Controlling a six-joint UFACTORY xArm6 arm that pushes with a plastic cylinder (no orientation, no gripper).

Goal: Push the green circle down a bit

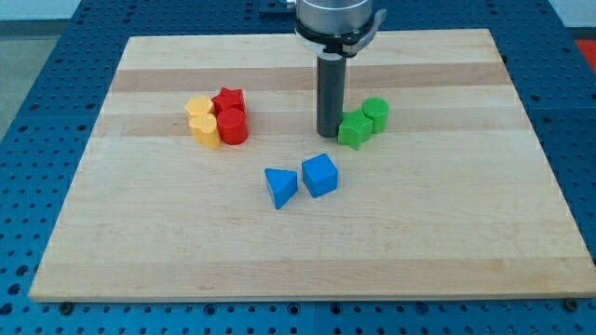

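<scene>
We see our tip (328, 135) resting on the wooden bench (447, 233), a bit above the centre of the view. It stands just at the view's left of the green pair, close to the green star-like block (354, 129), maybe touching it, but we cannot tell for sure. The green circle (376, 113) sits up and to the view's right of that block, touching it, so the star-like block is between our tip and the circle.

There is no gripper on this arm, only the dark rod, so no open or closed state to tell.

At the view's left, well apart from the tip, 4 blocks sit packed together: a yellow heart-like block (198, 108) and a yellow cylinder (207, 130), w/ a red star-like block (228, 99) and a red cylinder (233, 127) beside them. Below the tip, near the centre, a blue triangle (279, 186) and a blue cube-like block (319, 175) sit side by side, approx. touching.
</scene>
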